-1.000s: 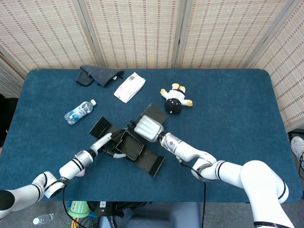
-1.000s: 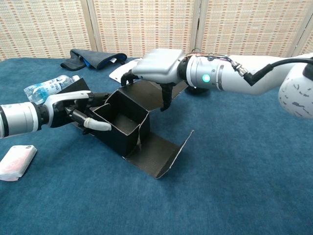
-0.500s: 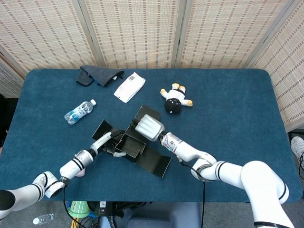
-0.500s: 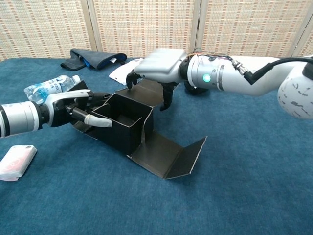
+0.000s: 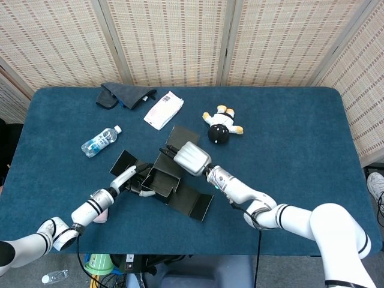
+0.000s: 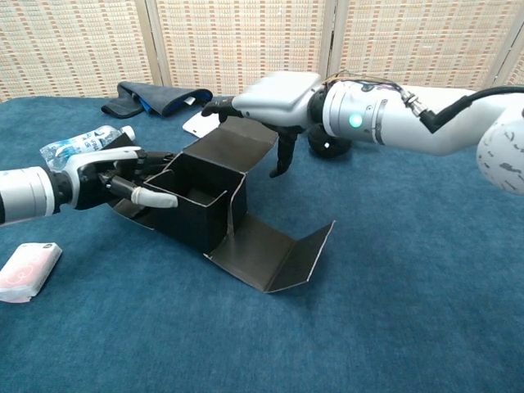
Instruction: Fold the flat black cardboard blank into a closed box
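The black cardboard box [image 6: 201,209] stands half formed on the blue table, its top open. Its rear flap [image 6: 239,146] leans up and back. Its front flap [image 6: 266,252] lies flat with the end tab raised. My left hand [image 6: 119,182] grips the box's left wall, its white-tipped thumb outside the box against the near wall. My right hand [image 6: 274,92] hovers palm down over the rear flap, fingertips at its upper edge and thumb hanging beside it. In the head view the box [image 5: 161,180] sits between my left hand [image 5: 135,179] and my right hand [image 5: 191,158].
A water bottle [image 6: 82,143] lies behind my left hand. A dark cloth [image 5: 123,96], a white packet [image 5: 163,110] and a plush toy [image 5: 221,126] lie further back. A pink-white packet [image 6: 29,272] lies at the near left.
My right hand moved up and back, and the rear flap rose with it. The box turned slightly and shifted toward the back. My left hand kept its hold on the left wall.
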Motion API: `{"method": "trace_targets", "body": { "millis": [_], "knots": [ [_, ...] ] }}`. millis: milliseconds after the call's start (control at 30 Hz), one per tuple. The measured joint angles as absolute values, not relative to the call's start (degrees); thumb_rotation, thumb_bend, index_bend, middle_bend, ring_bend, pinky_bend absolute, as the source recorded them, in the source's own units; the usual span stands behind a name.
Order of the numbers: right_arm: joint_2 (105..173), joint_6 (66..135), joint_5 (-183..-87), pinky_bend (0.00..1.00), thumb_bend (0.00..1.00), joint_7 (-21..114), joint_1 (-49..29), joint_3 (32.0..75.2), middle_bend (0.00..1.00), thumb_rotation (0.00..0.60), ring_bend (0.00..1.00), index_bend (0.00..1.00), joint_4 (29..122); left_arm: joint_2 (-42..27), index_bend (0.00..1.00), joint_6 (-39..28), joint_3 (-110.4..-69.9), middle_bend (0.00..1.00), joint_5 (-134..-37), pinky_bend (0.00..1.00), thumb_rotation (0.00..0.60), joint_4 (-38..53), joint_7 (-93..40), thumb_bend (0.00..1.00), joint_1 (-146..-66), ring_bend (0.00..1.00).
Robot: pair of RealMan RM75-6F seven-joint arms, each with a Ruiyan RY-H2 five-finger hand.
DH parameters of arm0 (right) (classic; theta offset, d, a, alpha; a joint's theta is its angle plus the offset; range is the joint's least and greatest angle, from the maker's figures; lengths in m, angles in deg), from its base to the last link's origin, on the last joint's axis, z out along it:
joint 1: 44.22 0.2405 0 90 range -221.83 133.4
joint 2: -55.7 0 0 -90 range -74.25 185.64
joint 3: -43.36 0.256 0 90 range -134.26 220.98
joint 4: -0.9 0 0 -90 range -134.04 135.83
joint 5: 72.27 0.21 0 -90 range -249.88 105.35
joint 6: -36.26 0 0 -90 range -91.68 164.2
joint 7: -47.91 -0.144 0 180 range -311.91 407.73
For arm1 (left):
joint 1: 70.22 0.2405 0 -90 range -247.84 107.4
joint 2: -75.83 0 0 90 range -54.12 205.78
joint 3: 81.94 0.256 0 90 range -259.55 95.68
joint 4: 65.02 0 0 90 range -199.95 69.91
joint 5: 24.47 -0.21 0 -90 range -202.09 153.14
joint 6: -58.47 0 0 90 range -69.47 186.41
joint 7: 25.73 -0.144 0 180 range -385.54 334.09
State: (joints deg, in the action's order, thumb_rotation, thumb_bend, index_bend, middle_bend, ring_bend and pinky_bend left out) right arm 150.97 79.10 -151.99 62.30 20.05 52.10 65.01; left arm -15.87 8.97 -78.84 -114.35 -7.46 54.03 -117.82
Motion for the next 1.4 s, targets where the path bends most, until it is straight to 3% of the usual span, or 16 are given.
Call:
{"method": "trace_targets", "body": {
  "millis": [467, 700, 1033, 1400],
  "knots": [
    [143.3, 91.4, -155.5, 1.0, 0.06, 55.3, 12.1, 51.3, 0.13, 0.6, 0.78, 0.0, 74.8, -10.0, 0.23, 8.2, -79.6, 0.19, -112.8, 0.74, 0.6, -4.1, 58.2, 0.15, -116.1, 0.57],
    [142.8, 97.9, -158.0, 1.0, 0.05, 53.2, 7.2, 49.2, 0.13, 0.6, 0.77, 0.0, 75.6, -6.9, 0.22, 8.7, -80.0, 0.19, -112.3, 0.74, 0.6, -1.6, 63.0, 0.15, -115.6, 0.57],
    [148.3, 105.5, -161.1, 1.0, 0.0, 52.3, 2.9, 48.2, 0.01, 0.6, 0.72, 0.0, 69.8, -4.3, 0.21, 10.1, -80.1, 0.19, -112.7, 0.74, 0.6, -0.5, 71.6, 0.15, -115.8, 0.57],
    [157.6, 112.7, -164.7, 1.0, 0.0, 50.1, 1.9, 49.5, 0.0, 0.6, 0.7, 0.0, 59.0, -2.4, 0.21, 10.2, -79.9, 0.19, -114.4, 0.74, 0.6, -0.6, 81.9, 0.15, -116.4, 0.57]
  ]
}}
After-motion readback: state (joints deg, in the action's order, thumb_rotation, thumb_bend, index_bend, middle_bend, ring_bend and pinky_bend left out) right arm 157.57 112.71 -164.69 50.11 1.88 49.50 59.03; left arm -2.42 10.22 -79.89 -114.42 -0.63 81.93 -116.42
